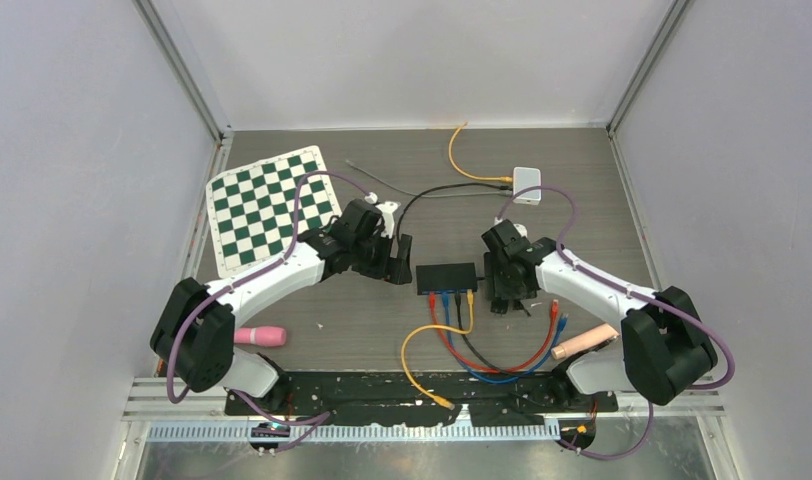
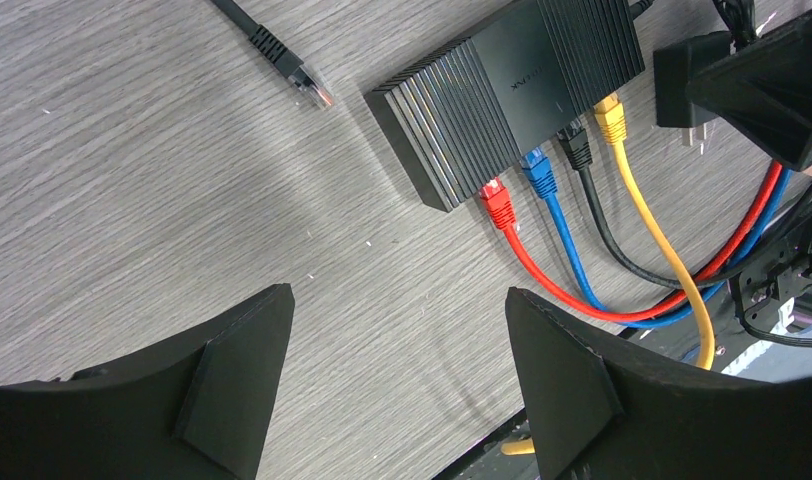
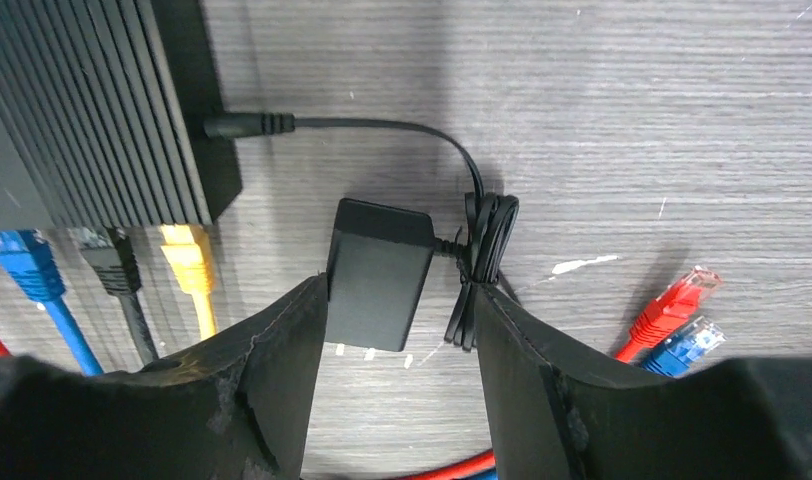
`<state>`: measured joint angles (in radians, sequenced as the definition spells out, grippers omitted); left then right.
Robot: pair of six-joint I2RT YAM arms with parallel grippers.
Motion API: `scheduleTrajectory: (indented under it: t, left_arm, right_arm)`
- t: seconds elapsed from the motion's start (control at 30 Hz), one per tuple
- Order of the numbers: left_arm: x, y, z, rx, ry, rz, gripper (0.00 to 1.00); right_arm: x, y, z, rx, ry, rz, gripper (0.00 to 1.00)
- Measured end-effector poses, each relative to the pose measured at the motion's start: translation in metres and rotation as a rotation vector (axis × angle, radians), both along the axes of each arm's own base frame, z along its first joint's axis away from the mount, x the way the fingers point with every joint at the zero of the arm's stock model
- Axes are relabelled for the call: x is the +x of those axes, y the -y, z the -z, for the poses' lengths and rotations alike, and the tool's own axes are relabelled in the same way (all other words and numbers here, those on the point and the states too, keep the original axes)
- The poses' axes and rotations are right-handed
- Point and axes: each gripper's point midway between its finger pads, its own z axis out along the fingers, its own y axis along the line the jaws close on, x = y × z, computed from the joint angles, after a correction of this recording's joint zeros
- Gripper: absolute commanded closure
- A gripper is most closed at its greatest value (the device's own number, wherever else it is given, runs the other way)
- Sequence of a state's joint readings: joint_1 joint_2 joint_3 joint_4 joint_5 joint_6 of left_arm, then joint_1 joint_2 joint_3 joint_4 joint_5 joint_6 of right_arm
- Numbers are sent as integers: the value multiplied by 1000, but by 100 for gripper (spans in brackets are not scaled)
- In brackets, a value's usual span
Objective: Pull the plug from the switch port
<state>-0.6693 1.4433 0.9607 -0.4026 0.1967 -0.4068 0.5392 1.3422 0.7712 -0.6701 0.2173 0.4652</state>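
1. The left gripper [image 2: 397,370] stands open, its fingers [image 2: 232,370] spread over bare table [image 2: 132,200] with nothing between them.
2. In the left wrist view, the black network switch [image 2: 512,90] lies toward 1 o'clock of that gripper, apart from the fingers.
3. Four plugs sit side by side in the switch's near-face ports: red plug [image 2: 497,203], blue plug [image 2: 539,175], black plug [image 2: 576,143], yellow plug [image 2: 610,118].
4. A loose connector [image 2: 297,75] on a black cable lies on the wood at 11 o'clock.
5. The right gripper [image 3: 397,390] is open too, holding nothing. A black power adapter [image 3: 377,275] lies just past its fingertips at 12 o'clock, with a bundled cord [image 3: 487,250] beside it.
6. From above, the left gripper is at the switch's 9 o'clock and the right gripper at its 3 o'clock. The plugged cables run toward 6 o'clock.
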Motion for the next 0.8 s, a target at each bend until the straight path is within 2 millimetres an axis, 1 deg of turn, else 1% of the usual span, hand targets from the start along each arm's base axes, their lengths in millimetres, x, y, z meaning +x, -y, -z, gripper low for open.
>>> scheduleTrajectory:
  t: [0.2, 0.33, 0.4, 0.5, 0.53, 0.6, 0.67, 0.73, 0.8]
  left_arm:
    - [-1, -1, 1, 6, -3, -1, 19]
    - [-2, -2, 2, 12, -8, -3, 19]
    - [-2, -3, 2, 12, -8, -3, 19]
    - [-2, -3, 2, 12, -9, -4, 19]
    - [-2, -3, 2, 12, -8, -3, 19]
    - [-2, -3, 2, 12, -8, -4, 19]
    - [-2, -3, 2, 12, -8, -3, 19]
    - [-2, -3, 2, 13, -8, -3, 19]
    - [-2, -3, 2, 15, -9, -2, 19]
  right_arm:
    - [-17, 3, 4, -9, -73, -34, 40]
    - [-29, 12, 5, -31, -106, -13, 39]
    - [-31, 16, -2, -36, -89, 7, 39]
    - [-28, 15, -23, -3, -26, 30, 39]
    - [-23, 10, -34, 35, 14, 36, 39]
    - [-20, 4, -43, 83, 48, 37, 40]
    - [-17, -11, -50, 173, 81, 30, 41]
    - [-19, -25, -48, 254, 87, 24, 43]
    - [-28, -37, -34, 314, 47, 17, 44]
